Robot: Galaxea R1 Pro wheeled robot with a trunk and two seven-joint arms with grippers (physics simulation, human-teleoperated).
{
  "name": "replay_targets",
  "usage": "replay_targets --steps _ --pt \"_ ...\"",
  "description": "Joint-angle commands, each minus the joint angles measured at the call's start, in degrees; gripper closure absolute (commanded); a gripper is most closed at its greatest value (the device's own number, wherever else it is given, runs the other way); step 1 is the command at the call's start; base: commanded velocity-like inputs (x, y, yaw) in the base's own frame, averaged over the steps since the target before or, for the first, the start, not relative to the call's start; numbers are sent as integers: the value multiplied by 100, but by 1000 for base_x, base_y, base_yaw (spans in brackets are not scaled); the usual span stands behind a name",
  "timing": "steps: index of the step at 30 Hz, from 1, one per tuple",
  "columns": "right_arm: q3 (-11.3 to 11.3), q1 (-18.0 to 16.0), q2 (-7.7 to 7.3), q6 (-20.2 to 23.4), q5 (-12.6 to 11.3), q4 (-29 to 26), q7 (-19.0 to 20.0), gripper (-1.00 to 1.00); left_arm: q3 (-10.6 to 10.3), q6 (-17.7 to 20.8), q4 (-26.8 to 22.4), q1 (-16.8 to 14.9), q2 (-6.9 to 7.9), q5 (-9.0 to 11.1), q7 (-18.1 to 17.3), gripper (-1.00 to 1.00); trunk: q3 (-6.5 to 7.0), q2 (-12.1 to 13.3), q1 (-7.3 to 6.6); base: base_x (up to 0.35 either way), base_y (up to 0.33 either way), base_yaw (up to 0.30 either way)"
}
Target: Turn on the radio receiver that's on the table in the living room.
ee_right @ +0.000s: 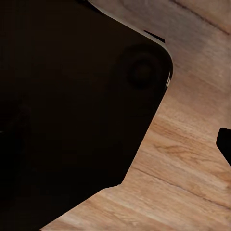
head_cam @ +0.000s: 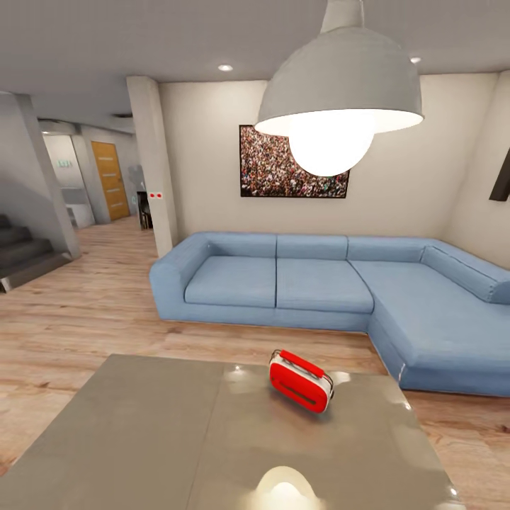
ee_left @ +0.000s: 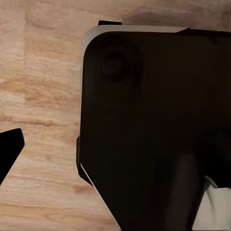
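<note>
Radio receiver standing upright on glossy grey table, toward far right part of top, red handle bar uppermost, dial face not discernible. Beyond table, blue L-shaped sofa against off-white wall, crowd picture above, grey dome pendant lamp lit overhead. Light wood plank floor running left toward stairs and orange door. Wrist views: dark robot body over plank floor; spread or pressed together, cannot tell for either gripper.

One radio receiver, one table — one sofa.
</note>
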Motion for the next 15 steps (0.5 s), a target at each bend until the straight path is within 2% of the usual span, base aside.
replay_targets --steps 1,5,15 --pt "0 0 0 0 0 0 0 -100 0 0 0 0 0 0 0 -100 19 42 -23 0 0 0" --pt "0 0 3 4 0 0 0 -100 3 0 0 0 0 0 0 -100 90 202 -111 0 0 0" --pt "-6 0 -20 -7 0 0 0 -100 4 0 0 0 0 -6 0 -100 45 202 -111 0 0 0"
